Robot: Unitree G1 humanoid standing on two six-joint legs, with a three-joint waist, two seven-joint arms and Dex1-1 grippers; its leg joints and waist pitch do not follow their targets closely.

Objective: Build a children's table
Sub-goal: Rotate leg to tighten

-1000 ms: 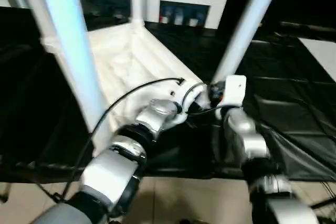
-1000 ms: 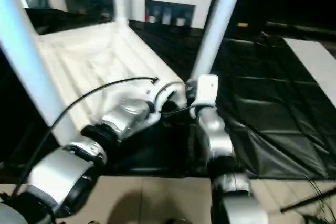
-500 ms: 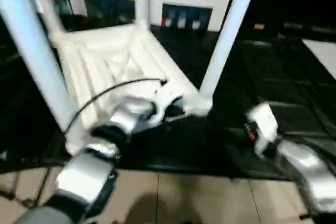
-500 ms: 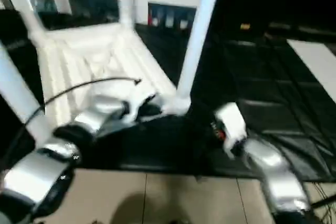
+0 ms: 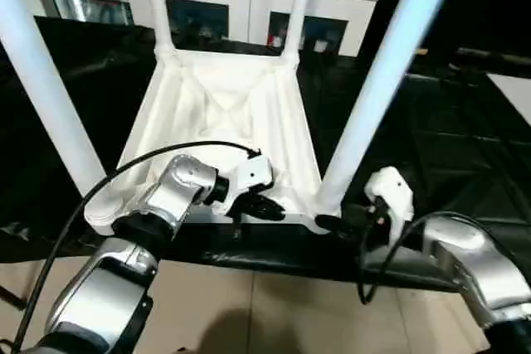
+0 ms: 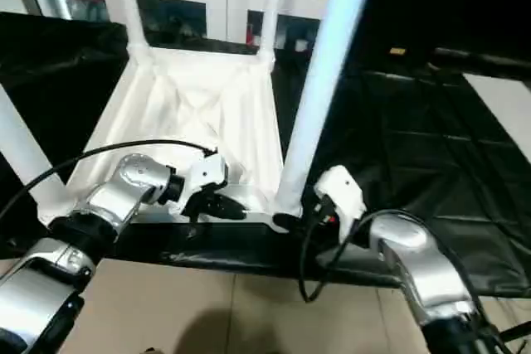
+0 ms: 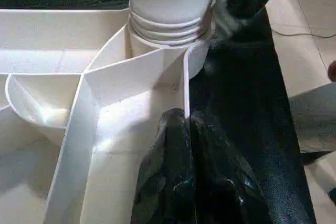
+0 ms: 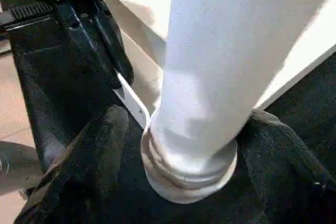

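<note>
Both forearms are showing as silver metal cylinders with black bands at the joints. A thin black cable is arcing over the left arm [image 5: 166, 196] to a white wrist block; another is looping beside the right arm [image 5: 473, 267], whose white wrist housing is showing a small red mark. Glossy black fingers [image 7: 173, 182] are tipping each gripper.

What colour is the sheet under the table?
Black, clearest in the right eye view.
</note>
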